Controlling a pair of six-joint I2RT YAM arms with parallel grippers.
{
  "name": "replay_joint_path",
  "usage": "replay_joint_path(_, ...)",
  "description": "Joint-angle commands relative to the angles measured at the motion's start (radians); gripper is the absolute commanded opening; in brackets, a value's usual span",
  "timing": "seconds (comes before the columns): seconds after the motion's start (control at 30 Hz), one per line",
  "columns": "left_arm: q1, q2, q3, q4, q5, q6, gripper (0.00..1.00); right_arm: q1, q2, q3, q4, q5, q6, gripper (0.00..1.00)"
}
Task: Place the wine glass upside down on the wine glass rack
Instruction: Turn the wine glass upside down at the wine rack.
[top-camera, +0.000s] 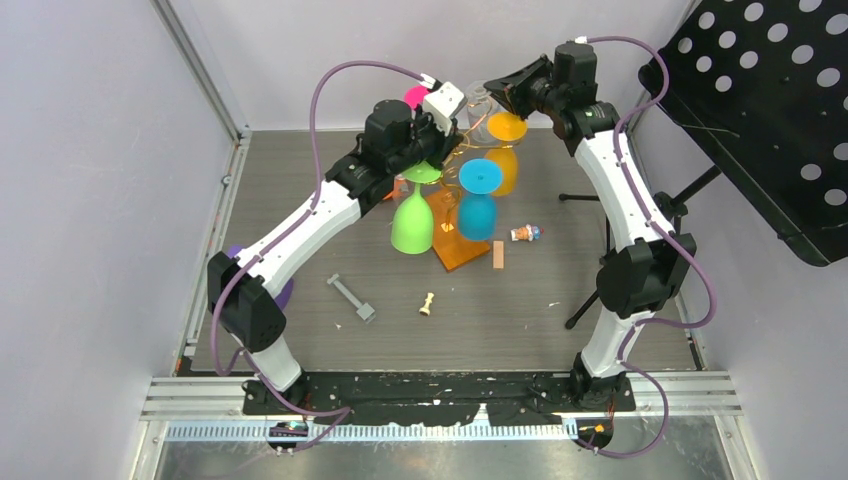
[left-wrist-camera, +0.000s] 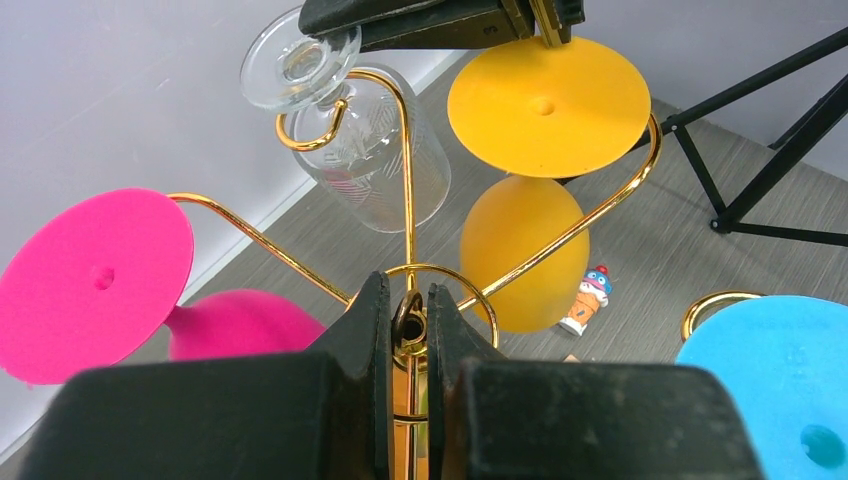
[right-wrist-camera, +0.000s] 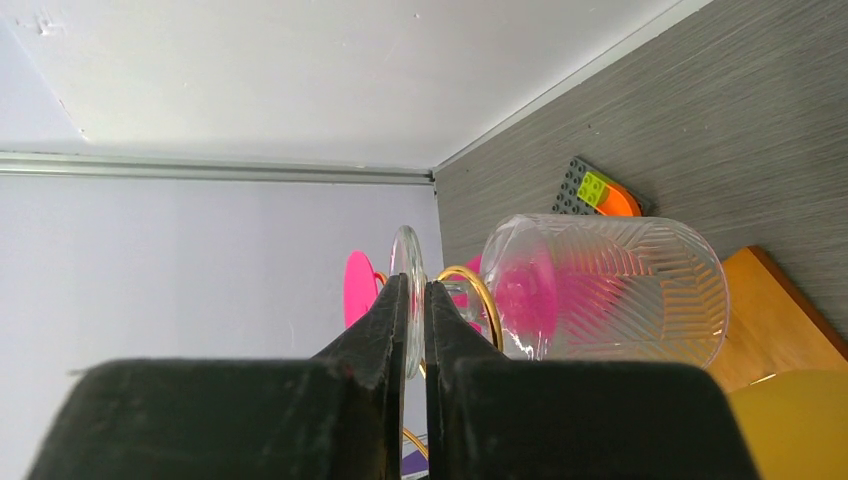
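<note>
Wine glass (left-wrist-camera: 385, 165), bowl down near the table's (top-camera: 560, 330) far edge, has its stem in an arm of the wine glass rack (left-wrist-camera: 262, 240), right gripper (right-wrist-camera: 416, 300) pinching its foot to seat it, left gripper (left-wrist-camera: 408, 310) clamped on the rack post, likely steadying it

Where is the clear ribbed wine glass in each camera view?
Top external: the clear ribbed wine glass sits top centre, at the right arm's fingers.
Left wrist: upper left of centre, foot up.
Right wrist: right of centre, its foot pinched between the fingers.
Shared landmark: the pink wine glass's round foot, in all three.
</note>
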Motion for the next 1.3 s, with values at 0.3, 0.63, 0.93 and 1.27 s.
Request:
replay_joint_path(0.3,-0.014,-0.004,-0.006,-0.017,0.041,0.043,0.0,0.004,0.087,0.156,0.101,-0.06,0.025,0.06)
replay_joint_path(0.63,-0.014,0.007,0.01,-0.028,0.039,0.041,0.0,0.007,0.089,0.168,0.081,-0.149,-0.041,0.06)
replay_joint_path(0.93,-0.015,0.011,0.013,-0.031,0.033,0.04,0.0,0.007,0.085,0.162,0.049,-0.215,-0.098,0.06)
replay_joint_path(1.27,-0.015,0.012,0.013,-0.037,0.033,0.038,0.0,0.007,0.077,0.184,0.004,-0.252,-0.156,0.13)
